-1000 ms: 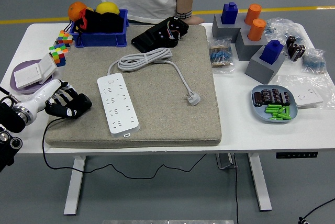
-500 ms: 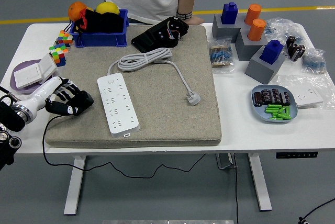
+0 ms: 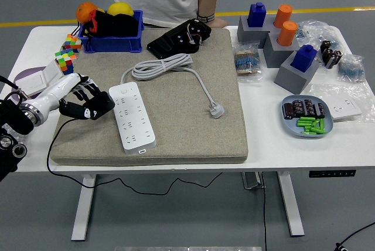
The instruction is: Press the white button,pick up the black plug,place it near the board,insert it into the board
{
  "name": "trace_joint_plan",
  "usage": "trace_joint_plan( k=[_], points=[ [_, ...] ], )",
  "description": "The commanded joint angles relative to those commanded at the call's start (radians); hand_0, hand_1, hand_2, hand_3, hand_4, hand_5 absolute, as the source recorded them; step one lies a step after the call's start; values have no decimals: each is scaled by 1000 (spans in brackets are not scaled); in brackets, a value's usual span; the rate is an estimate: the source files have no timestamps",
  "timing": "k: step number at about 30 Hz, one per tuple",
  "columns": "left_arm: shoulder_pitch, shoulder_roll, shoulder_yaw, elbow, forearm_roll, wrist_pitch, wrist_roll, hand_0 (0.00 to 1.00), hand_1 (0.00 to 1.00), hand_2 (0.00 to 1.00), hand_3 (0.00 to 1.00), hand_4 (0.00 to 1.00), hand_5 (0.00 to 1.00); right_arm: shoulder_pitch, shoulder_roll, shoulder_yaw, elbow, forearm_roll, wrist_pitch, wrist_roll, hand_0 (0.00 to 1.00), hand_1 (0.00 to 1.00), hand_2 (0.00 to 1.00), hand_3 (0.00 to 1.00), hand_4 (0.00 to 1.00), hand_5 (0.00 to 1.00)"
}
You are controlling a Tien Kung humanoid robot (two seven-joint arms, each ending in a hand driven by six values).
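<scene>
- Since a second ago the left hand (image 3: 82,102) has slid up and right across the beige mat (image 3: 193,139), so it's now just beside the power strip's left edge.
- That hand is clamped on the black plug (image 3: 98,106), with its black cord (image 3: 55,145) trailing down off the table (image 3: 293,151).
- White power strip (image 3: 132,115) lies flat on the mat, its own white cable (image 3: 170,66) coiled behind it.
- Right hand isn't visible anywhere.
</scene>
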State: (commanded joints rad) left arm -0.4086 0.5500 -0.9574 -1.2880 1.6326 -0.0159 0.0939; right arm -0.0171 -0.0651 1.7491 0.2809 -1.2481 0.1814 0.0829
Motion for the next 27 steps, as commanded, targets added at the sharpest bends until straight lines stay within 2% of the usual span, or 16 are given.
trace_joint_plan(
  k=[6, 12, 21, 27],
  points=[
    [-74, 30, 113, 4, -21, -1, -6, 460, 436, 436, 520, 756, 2, 1, -2, 0, -1, 0, 0, 0, 723, 702, 687, 622, 742, 433],
    [-126, 44, 186, 22, -34, -2, -12, 458, 432, 434, 518, 756, 2, 5, -4, -5, -1, 3, 0, 0, 723, 701, 686, 622, 742, 431],
    [-176, 28, 243, 85, -47, 2, -27, 454, 421, 424, 509, 743, 2, 5, -8, -15, -3, 5, -1, -1, 721, 701, 687, 621, 741, 431],
    [-188, 20, 270, 90, -54, 0, -27, 459, 422, 424, 508, 741, 2, 3, -10, -20, -3, 7, -1, 0, 722, 701, 686, 621, 741, 432]
  ],
)
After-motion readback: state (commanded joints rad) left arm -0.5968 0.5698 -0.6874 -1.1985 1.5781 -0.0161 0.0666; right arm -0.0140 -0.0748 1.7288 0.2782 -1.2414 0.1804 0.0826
